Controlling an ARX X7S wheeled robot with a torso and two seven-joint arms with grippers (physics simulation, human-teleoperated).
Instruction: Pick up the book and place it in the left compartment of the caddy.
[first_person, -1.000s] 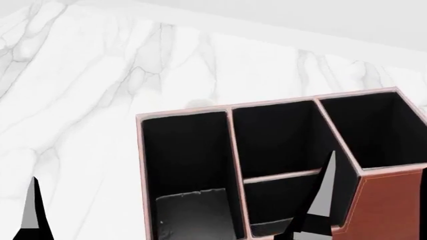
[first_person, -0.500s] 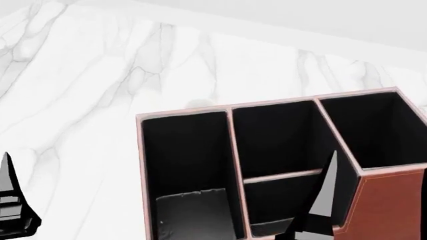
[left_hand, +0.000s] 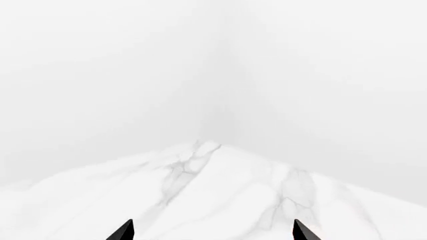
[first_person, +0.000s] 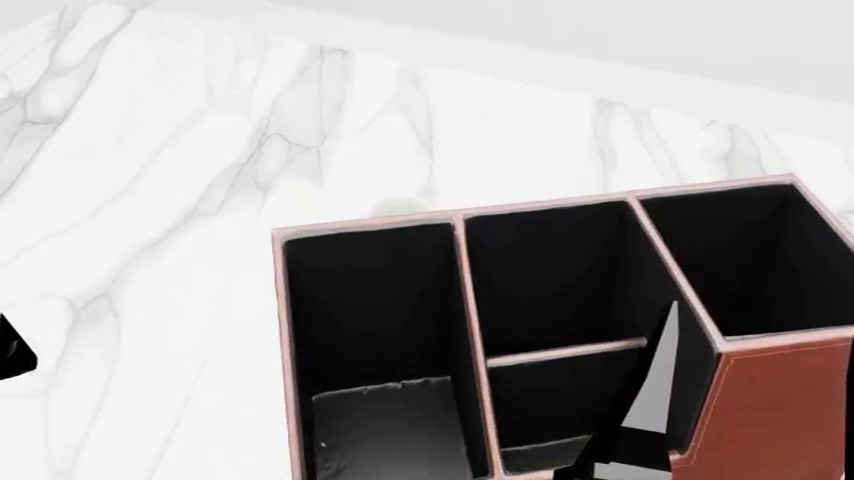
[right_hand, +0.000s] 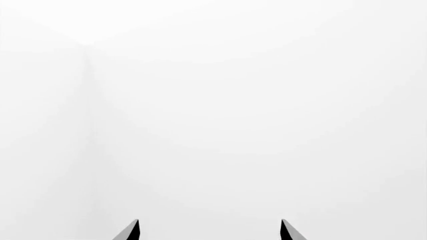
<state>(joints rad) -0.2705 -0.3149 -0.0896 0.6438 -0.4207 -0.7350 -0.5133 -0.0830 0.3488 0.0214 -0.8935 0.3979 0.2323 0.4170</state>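
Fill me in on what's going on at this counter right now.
Nothing is being held. The book already lies in the left compartment of the caddy on the marble counter. The right gripper and the left gripper are both open and empty, their fingers spread and pointing at blank wall and counter.

Caddy (first_person: 781, 400) leather-look w/ matt black lining; table (first_person: 160, 200) glossy marble.
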